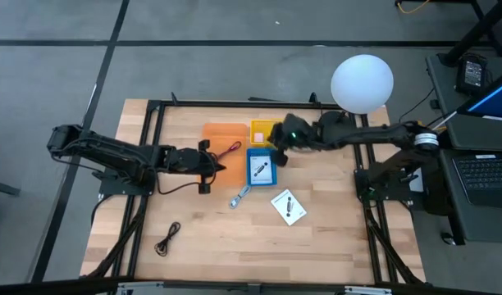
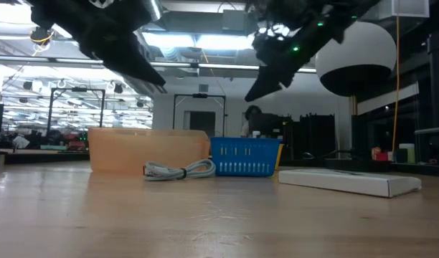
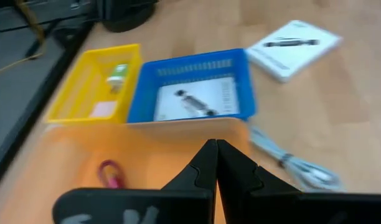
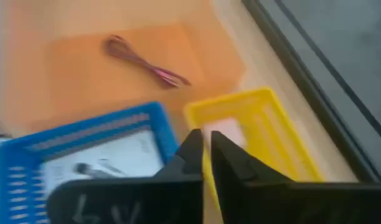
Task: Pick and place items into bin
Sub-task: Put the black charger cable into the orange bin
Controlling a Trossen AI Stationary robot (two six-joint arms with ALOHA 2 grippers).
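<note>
An orange bin holds a thin red cable, which also shows in the left wrist view. A yellow bin holds tiny green and pink pieces. A blue bin holds a white card. A second white card, a coiled pale grey cable and a thin black cable lie on the table. My left gripper is shut and empty above the orange bin's near edge. My right gripper is shut and empty over the gap between the yellow and blue bins.
The three bins stand close together at the table's far middle. A black frame runs around the wooden table top. A white globe stands beyond the far right corner. Bare wood lies near the front edge, at the right.
</note>
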